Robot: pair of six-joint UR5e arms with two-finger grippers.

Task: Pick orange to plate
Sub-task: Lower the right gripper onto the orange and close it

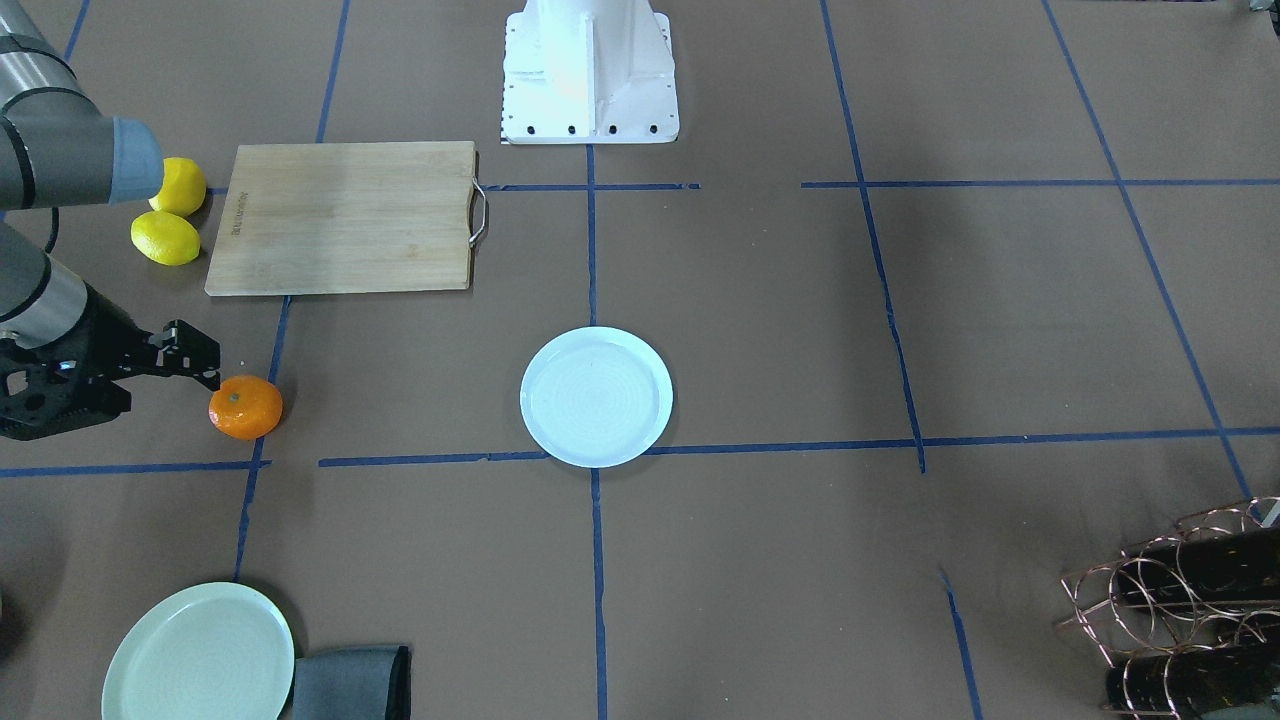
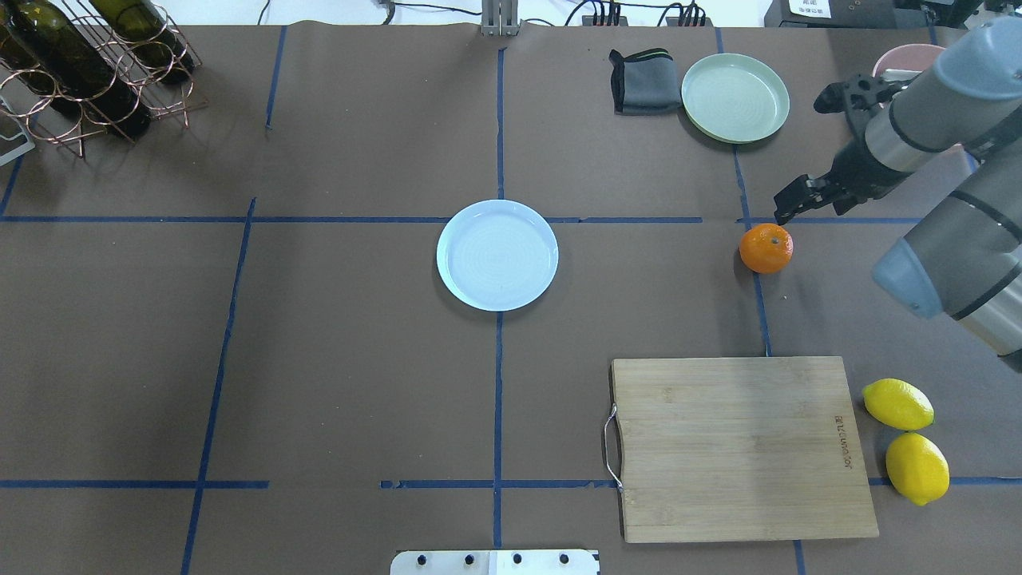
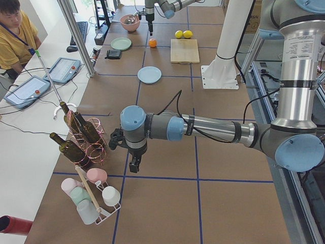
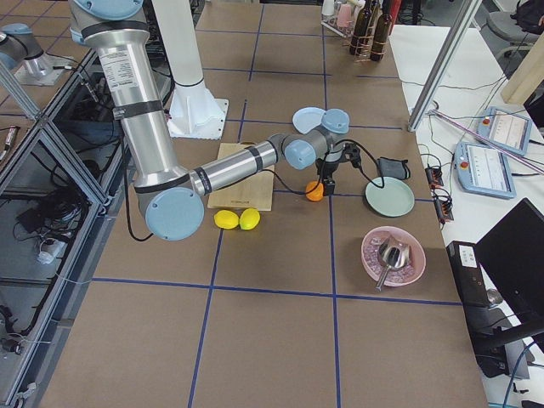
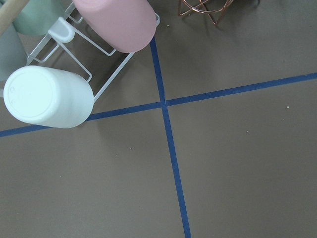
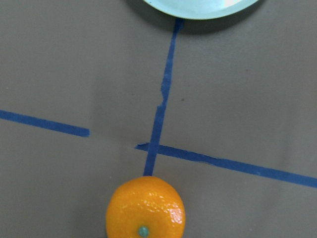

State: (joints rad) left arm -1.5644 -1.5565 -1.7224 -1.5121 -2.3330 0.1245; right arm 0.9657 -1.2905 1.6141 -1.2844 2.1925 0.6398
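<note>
Fingers (image 1: 188, 345) of your right gripper (image 1: 203, 362) hover empty just beside the orange (image 1: 245, 407); you can't tell their spread. The white plate (image 1: 596, 397) sits well apart.

We are seeing bare brown paper (image 2: 639, 263) stretching between small round orange fruit (image 2: 766, 248) and round white plate (image 2: 497, 255): open lane for gripper. Wooden cutting board (image 2: 742, 447) with metal handle is lying on robot's side of lane, two yellow lemons (image 2: 898, 405) beside its right edge. Pale green plate (image 2: 734, 97) and folded grey cloth (image 2: 643, 81) are sitting on far side. Copper wire rack (image 2: 120, 96) holding bottles is standing well apart, far left corner.
</note>
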